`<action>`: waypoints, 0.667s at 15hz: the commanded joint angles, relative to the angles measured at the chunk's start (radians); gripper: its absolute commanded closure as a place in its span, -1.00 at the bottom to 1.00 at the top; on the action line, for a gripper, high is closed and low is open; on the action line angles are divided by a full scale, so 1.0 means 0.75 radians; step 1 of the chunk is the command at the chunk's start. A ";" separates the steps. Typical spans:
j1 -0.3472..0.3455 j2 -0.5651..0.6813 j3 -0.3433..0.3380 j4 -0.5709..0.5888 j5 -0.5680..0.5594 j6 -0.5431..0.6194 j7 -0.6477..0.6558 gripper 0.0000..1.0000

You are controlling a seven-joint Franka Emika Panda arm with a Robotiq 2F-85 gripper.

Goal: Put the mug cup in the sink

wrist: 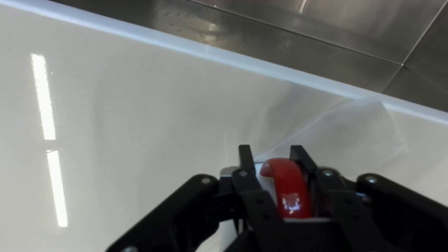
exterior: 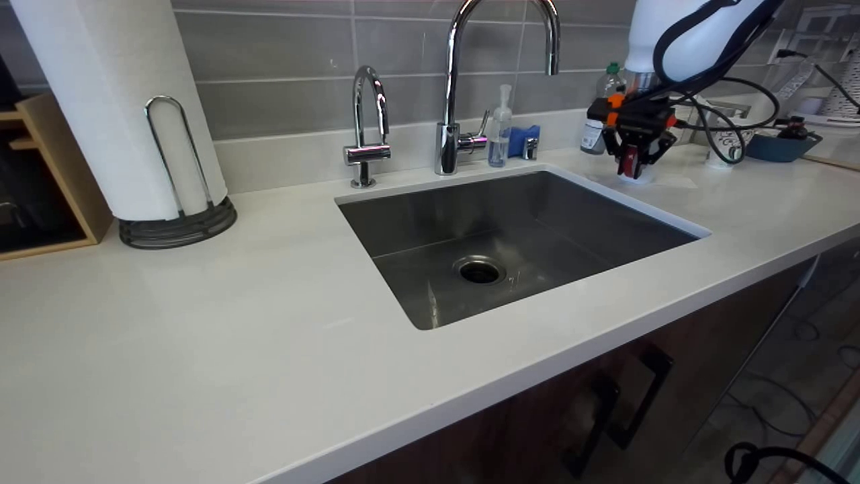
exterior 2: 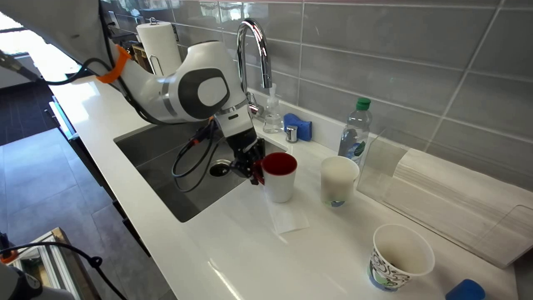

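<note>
- One mug cup (exterior 2: 280, 185), probably light, stiff, smooth
- Best hold: red handle (wrist: 290, 190), left, facing the sink (exterior: 551, 252)
- Claw (wrist: 271, 152) straddles red handle; whether gripping, I cannot tell

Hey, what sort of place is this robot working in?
Most likely a kitchen, perhaps an office one: there's a stainless-steel sink, a tall chrome faucet behind it and a paper-towel roll on the white countertop.

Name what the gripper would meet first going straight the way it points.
Likely the countertop or the thin sheet on it: the gripper points down, fingers flanking the red handle of the mug cup; depth is unclear.
</note>
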 commanded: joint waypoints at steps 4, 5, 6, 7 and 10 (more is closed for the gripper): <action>0.031 0.029 -0.019 0.049 0.047 -0.050 0.000 0.91; 0.032 0.030 -0.019 0.052 0.051 -0.053 0.001 0.92; 0.031 0.028 -0.018 0.054 0.060 -0.059 -0.005 0.90; 0.030 0.025 -0.018 0.055 0.066 -0.062 -0.007 0.90; 0.028 0.012 -0.017 0.061 0.091 -0.080 -0.014 0.90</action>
